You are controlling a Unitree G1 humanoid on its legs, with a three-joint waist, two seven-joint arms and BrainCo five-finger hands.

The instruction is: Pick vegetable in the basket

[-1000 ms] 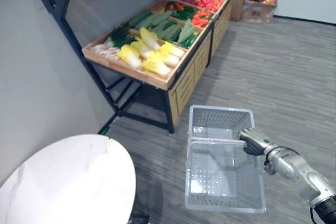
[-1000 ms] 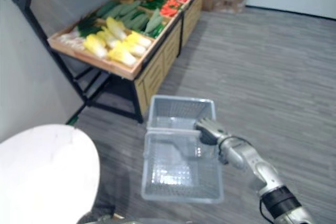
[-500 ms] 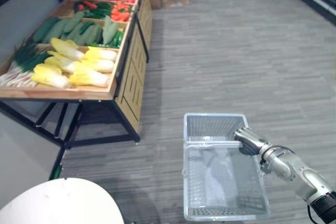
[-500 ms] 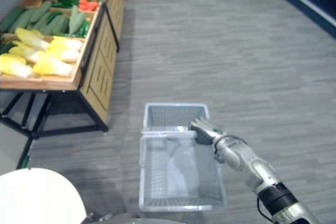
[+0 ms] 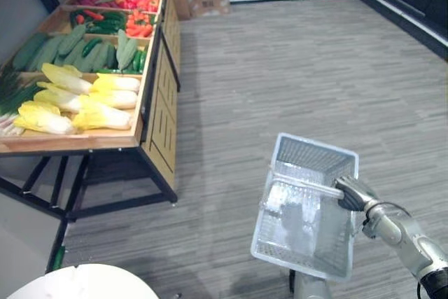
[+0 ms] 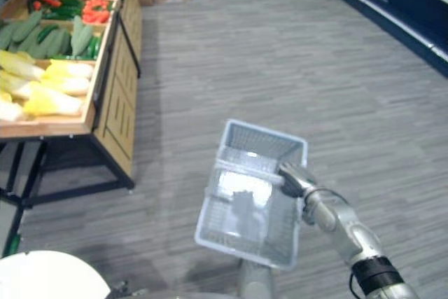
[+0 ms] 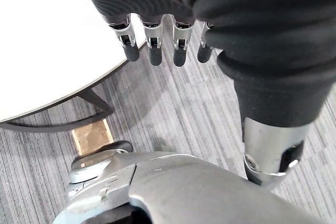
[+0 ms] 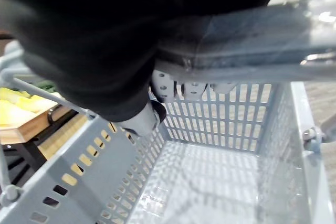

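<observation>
Change: the view has swung right since the earlier pictures, so the long wooden produce bench (image 5: 155, 106) now lies along the left edge with more open grey plank floor (image 5: 294, 68) ahead; this is camera movement, not the bench moving.
Basket: the pale grey perforated plastic basket (image 5: 316, 156) sat square to the view half a second ago; it now hangs skewed, with its far end turned to the right and one side dipped.
Right hand: the right hand (image 5: 352, 192) is clamped round one end of the basket's thin bar handle (image 5: 301, 182); the right wrist view shows its fingers wrapped over the bar.
Left hand: the left hand (image 7: 157, 40) has its fingers straight and apart, holding nothing, above the rim of a round white table (image 7: 47, 40).
Task items: the yellow-white cabbages (image 5: 91, 99), green cucumbers (image 5: 84, 43) and red peppers (image 5: 140, 22) all lie in the bench trays, well apart from both hands.
Basket contents: the mesh floor (image 8: 210, 182) carries no vegetable.
Assessment: picking has not begun. The turn appears to be an approach step, and the bench is not yet within reach.
Risk: a skewed, swinging basket makes a poorer target for dropping produce in, so it should settle level first.
</observation>
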